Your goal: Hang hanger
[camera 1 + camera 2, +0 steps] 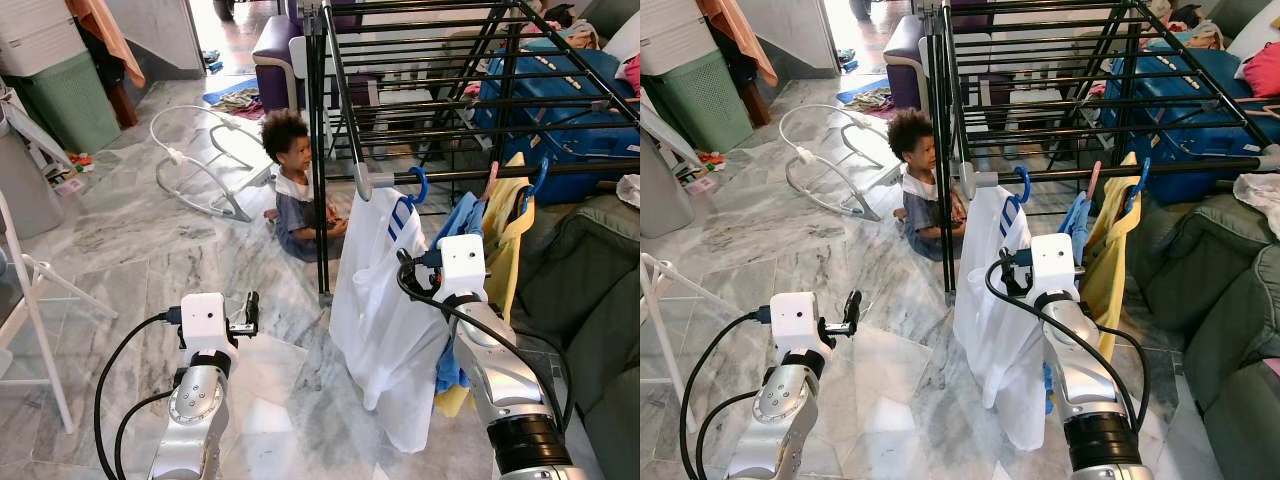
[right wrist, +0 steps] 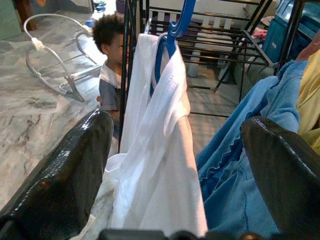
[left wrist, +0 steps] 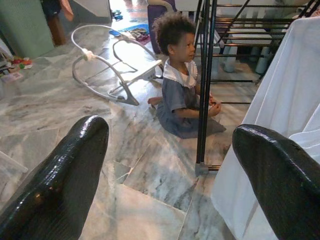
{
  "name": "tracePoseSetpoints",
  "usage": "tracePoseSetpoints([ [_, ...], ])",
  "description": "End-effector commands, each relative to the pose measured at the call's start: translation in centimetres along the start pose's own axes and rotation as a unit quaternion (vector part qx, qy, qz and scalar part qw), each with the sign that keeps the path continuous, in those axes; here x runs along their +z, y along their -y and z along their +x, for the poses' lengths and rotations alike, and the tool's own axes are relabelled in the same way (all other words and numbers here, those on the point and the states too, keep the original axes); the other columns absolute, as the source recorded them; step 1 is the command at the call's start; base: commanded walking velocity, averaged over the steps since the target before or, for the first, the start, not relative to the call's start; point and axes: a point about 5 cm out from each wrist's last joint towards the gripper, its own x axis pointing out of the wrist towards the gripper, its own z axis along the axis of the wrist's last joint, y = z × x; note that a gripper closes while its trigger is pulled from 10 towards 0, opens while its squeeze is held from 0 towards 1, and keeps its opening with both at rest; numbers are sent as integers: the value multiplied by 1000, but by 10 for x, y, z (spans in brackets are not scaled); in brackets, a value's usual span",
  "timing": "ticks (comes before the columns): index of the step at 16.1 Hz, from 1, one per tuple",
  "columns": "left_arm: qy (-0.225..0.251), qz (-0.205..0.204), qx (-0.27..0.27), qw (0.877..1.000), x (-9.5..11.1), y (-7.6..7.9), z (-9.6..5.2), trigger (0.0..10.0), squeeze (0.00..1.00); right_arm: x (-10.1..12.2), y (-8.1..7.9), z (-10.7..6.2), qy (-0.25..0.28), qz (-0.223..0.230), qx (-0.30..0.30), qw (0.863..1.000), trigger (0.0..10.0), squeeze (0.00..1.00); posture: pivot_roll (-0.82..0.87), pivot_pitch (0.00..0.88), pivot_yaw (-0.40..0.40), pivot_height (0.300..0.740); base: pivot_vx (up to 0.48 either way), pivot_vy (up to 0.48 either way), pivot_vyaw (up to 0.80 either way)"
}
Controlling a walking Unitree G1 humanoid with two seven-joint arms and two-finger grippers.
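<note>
A white garment (image 1: 385,300) hangs on a blue hanger (image 1: 418,185), whose hook sits over the front bar of the black drying rack (image 1: 450,175). My right gripper (image 2: 178,121) is open around the garment, level with its upper part, with the cloth between its fingers (image 2: 75,165). The blue hanger's hook (image 2: 175,30) rises above the garment's collar. My left gripper (image 3: 172,129) is open and holds nothing, high above the marble floor to the left of the rack.
A child (image 1: 295,190) sits on the floor against the rack's left leg. A blue garment (image 1: 460,220) and a yellow one (image 1: 510,230) hang right of the white one. A grey sofa (image 1: 590,290) is at right, a bouncer frame (image 1: 205,160) and green bin (image 1: 65,100) at left.
</note>
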Motion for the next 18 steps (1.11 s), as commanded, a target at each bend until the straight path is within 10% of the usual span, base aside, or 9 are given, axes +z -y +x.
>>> tracePoseSetpoints([
  [1, 3, 3, 0, 1000, 1, 0, 2, 10000, 0, 6, 0, -1, 10, 2, -1, 1000, 10000, 0, -102, 0, 35, 740, 0, 0, 0],
  [18, 7, -2, -4, 1000, 3, 2, 5, 10000, 0, 8, 1, 3, 11, 5, -13, 1000, 10000, 0, -107, 0, 36, 740, -145, -71, 0],
])
